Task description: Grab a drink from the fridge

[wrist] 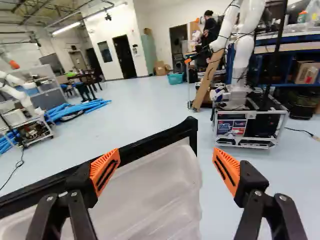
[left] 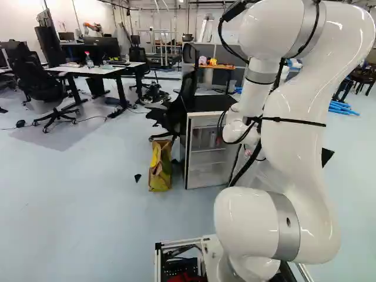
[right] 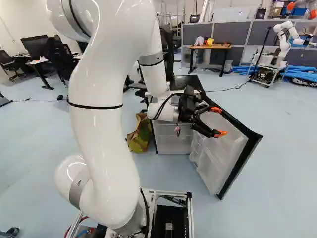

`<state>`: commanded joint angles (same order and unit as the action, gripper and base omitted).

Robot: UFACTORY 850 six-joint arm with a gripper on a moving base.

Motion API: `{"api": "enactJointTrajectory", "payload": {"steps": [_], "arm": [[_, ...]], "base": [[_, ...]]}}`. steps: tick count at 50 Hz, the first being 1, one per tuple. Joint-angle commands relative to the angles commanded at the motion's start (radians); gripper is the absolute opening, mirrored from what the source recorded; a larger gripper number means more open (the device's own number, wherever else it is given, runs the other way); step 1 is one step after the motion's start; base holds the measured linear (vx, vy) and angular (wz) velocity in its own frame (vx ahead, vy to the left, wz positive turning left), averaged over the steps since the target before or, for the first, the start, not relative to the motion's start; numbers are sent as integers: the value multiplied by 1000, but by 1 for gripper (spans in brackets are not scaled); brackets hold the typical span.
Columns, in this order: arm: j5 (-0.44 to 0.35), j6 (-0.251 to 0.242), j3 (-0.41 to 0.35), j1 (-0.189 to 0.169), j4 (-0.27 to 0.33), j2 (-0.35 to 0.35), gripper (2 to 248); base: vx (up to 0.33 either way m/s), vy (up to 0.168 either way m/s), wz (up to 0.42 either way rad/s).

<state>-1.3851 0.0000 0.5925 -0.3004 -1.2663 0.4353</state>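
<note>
Pale blue-grey floor (left: 82,200) is surrounding the low white fridge with a black top (left: 205,104), which is standing just right of centre in the left base view. Its black-edged door with clear plastic shelving (right: 230,144) is hanging wide open, right of centre in the right base view, so you are having that step done. Your black end effector with orange pads (wrist: 166,167) is holding its fingers wide apart near the door, gripping nothing. Inside the fridge, a small pale bottle-like shape (left: 212,139) is possibly being your drink; you cannot tell surely. Reaching in, grasping and lifting out are remaining for you.
</note>
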Motion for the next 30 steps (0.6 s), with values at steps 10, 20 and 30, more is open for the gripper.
{"api": "enactJointTrajectory", "payload": {"steps": [10,20,30], "arm": [[0,0,-72,21,105,-48,247],[0,0,-143,43,210,-97,247],[0,0,-212,67,316,-148,247]], "base": [[0,0,0],[0,0,0],[0,0,0]]}}
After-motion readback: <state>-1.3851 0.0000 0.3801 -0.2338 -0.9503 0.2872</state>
